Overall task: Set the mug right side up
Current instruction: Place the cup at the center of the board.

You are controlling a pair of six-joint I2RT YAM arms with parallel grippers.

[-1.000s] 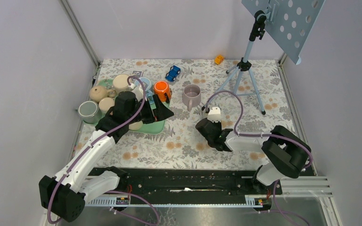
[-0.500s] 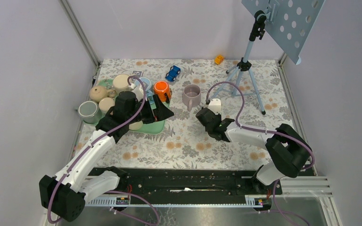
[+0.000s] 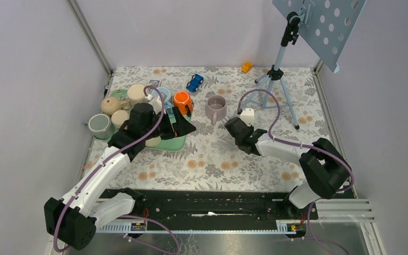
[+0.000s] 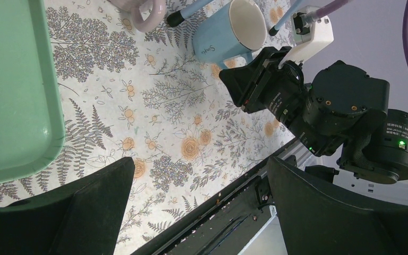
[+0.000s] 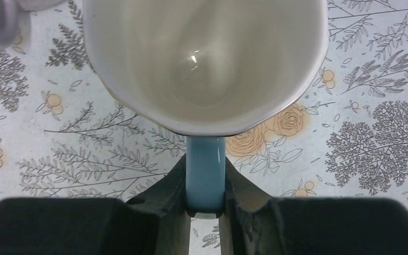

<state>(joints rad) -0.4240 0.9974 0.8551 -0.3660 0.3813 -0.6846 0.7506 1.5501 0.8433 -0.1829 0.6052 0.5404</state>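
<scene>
The light blue mug (image 5: 207, 53) with a white inside fills the right wrist view, its open mouth facing that camera. My right gripper (image 5: 205, 207) is shut on the mug's blue handle (image 5: 205, 170). In the left wrist view the mug (image 4: 228, 32) is tilted just over the floral cloth, in front of the right gripper (image 4: 255, 79). In the top view the right gripper (image 3: 237, 129) covers the mug, just right of the mauve mug. My left gripper (image 4: 202, 212) is open and empty, at the right edge of the green tray (image 3: 172, 142).
An upright mauve mug (image 3: 215, 109) stands close to the far left of the right gripper. An orange mug (image 3: 181, 99) and several cups crowd the tray; a grey-green mug (image 3: 100, 125) stands left of it. A tripod (image 3: 273, 79), a blue toy car (image 3: 194, 82) and an orange toy (image 3: 247, 67) stand at the back.
My right arm has carried the blue mug away from the near edge, toward the mauve mug, and its wrist has turned. The left arm has not moved.
</scene>
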